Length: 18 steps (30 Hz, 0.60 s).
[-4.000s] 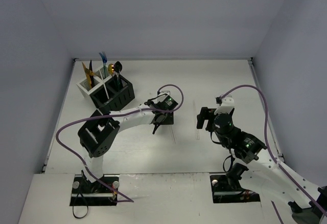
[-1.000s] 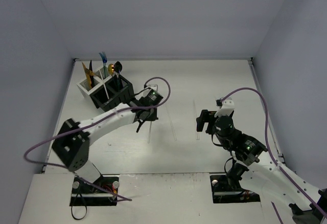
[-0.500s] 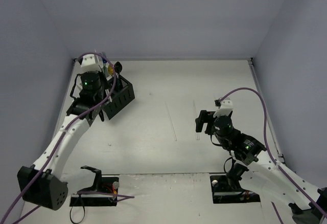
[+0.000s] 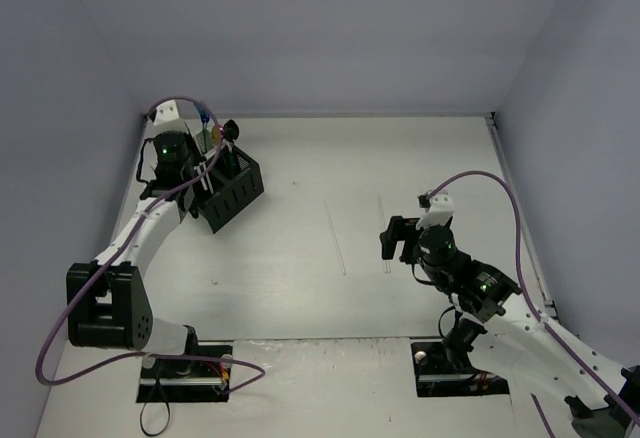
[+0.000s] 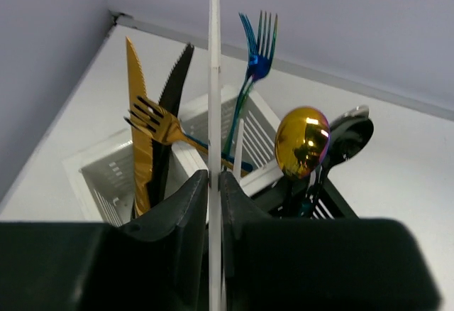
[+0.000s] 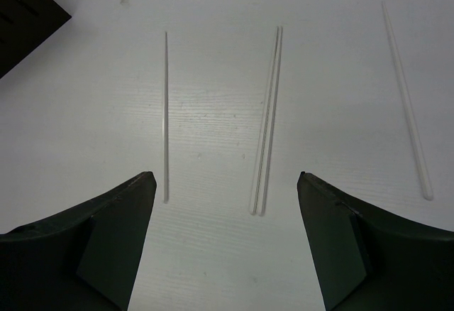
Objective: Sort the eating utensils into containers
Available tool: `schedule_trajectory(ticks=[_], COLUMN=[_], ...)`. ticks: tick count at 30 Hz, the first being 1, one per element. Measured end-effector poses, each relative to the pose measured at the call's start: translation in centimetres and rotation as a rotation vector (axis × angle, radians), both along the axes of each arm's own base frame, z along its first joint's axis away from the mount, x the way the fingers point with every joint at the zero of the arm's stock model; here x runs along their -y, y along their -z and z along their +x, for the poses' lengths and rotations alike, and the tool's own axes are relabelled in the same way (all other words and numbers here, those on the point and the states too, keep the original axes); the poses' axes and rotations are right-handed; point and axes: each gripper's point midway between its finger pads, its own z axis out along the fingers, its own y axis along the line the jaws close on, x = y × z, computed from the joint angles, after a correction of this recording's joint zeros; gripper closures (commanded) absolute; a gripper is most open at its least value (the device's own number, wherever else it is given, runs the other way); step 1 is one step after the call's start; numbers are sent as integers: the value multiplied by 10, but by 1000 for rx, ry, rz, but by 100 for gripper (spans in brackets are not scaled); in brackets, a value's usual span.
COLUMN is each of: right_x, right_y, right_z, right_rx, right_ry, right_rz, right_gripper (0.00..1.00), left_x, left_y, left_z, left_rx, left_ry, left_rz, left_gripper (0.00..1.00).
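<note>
My left gripper is shut on a thin white stick held upright just above the containers. In the white bin stand a gold knife, a black knife, a gold fork and a blue fork. A gold spoon and a black spoon stand in the black bin. My right gripper hangs open over the table, above a single clear stick and a pair of sticks.
Another clear stick lies to the right of the pair. The containers stand in the far-left corner, close to the left wall and the back wall. A purple cable loops over the right arm.
The left arm has swung from the table's middle to the containers at the far left, carrying the white stick. The right arm has hardly moved.
</note>
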Motion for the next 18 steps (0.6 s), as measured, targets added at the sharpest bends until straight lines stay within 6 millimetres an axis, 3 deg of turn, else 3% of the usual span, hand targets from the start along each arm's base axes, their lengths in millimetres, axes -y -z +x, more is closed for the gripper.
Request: schedule_trajectory(ticks=[5, 10, 13, 18], right_x=[-1, -1, 0, 2], right_y=[5, 8, 8, 8], right_z=[1, 1, 2, 3], right_rx=[-14, -23, -21, -16], right_ry=[-1, -1, 1, 14], right_rz=[-15, -27, -30, -38], right_gripper=[22, 22, 22, 22], left_x=[5, 18, 46, 132], left_y=[18, 16, 3, -25], left_z=[-5, -22, -40, -74], left_rx=[-25, -38, -57, -144], left_ry=[19, 38, 81, 215], left_rz=[-23, -34, -44, -99], left_gripper=[53, 47, 47, 47])
